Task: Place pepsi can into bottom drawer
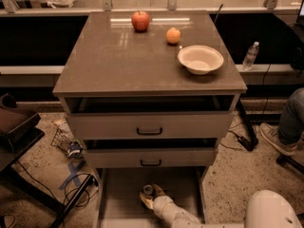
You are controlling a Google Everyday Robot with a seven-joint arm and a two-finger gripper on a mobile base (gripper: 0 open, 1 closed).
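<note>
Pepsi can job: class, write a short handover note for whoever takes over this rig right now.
Tool: low inside the open bottom drawer, right at the can; open and still opening.
Can: seems upright in the drawer, silver top showing.
Done: can is inside the drawer.
Left: confirm it stands on the drawer floor and is released, then pull the tool out.
</note>
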